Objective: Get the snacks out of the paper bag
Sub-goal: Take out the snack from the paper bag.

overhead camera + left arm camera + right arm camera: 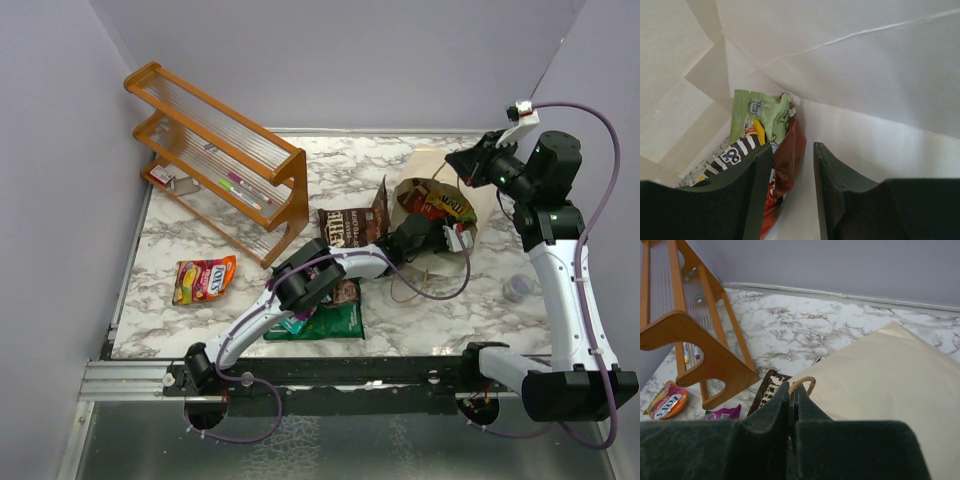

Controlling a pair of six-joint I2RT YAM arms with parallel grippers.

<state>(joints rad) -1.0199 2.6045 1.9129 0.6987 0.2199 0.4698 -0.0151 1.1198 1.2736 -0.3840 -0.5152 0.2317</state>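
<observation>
Bright even light, soft shadows; paper bag [865,75] interior dim; close jaws blurred.

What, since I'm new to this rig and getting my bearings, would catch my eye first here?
The beige paper carrier bag lies on its side right of centre on the marble table, with the left gripper open inside its mouth beside a glossy red-yellow packet. The right gripper is shut on the bag's thin brown string handle. An orange wooden slatted rack stands far left.

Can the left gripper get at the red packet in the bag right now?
Probably yes: the left gripper is open inside the paper bag, with the red packet partly between its fingers, nothing in front.
</observation>
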